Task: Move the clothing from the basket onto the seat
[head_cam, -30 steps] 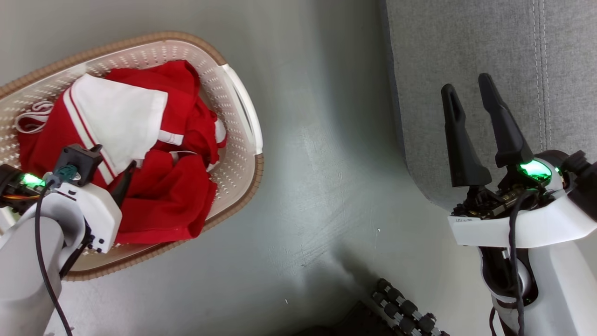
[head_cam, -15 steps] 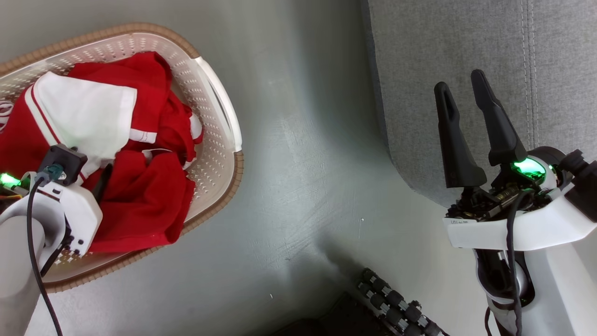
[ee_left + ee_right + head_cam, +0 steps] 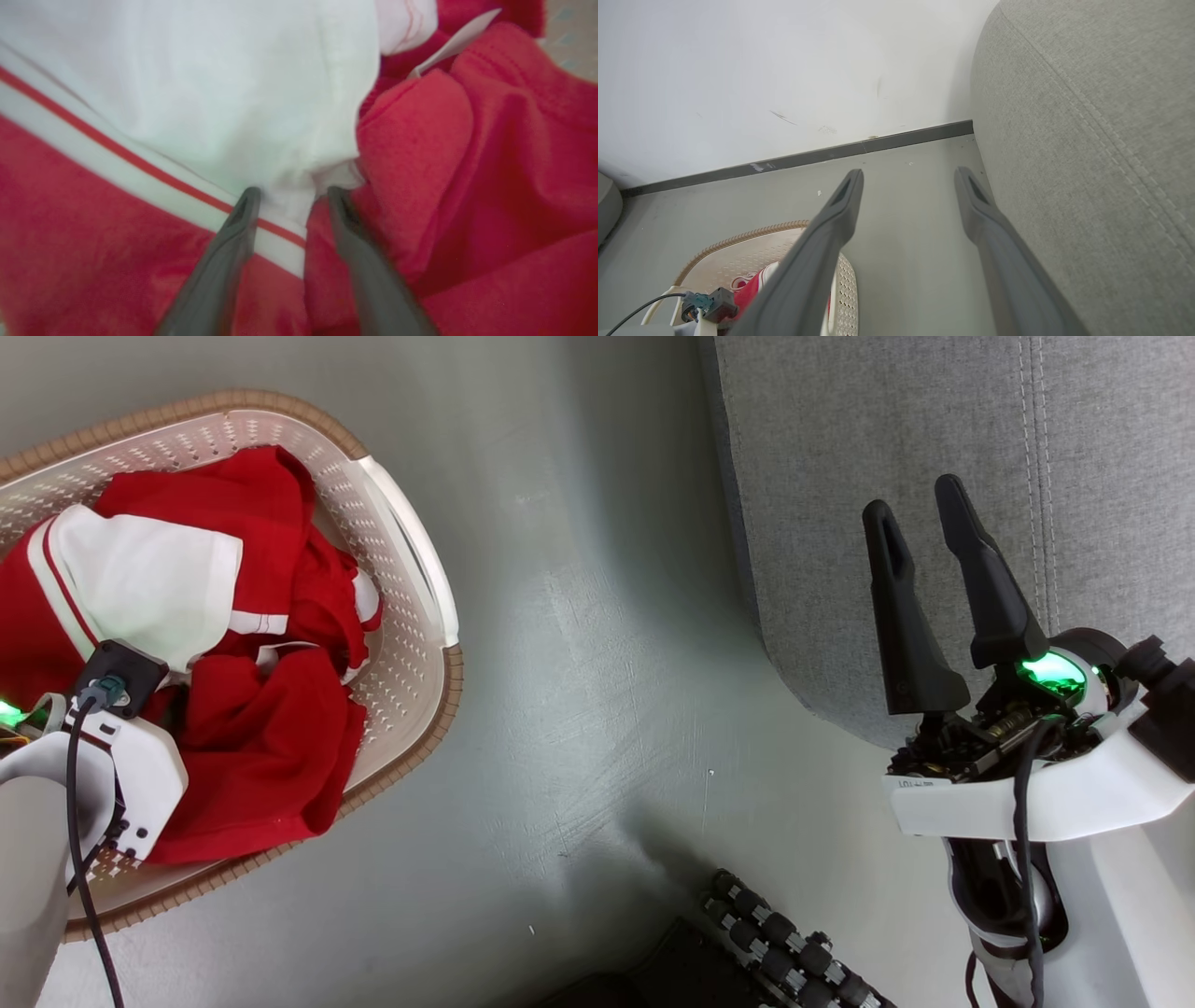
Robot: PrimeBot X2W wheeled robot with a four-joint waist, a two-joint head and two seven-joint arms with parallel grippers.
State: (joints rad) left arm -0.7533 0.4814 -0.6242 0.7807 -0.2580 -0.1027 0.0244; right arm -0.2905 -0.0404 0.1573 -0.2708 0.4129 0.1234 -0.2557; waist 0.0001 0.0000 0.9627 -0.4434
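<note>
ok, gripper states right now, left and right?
Left gripper: closing on a bunched fold of the clothing.
Right gripper: open, holding nothing.

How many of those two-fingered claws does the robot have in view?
2. The left gripper is closing on the clothing in the basket; the right gripper hangs open beside the seat.

Bright, even light, with a soft sheen on the floor (image 3: pixel 597 644) — the clothing (image 3: pixel 490 186) blurs close up in the left wrist view.
</note>
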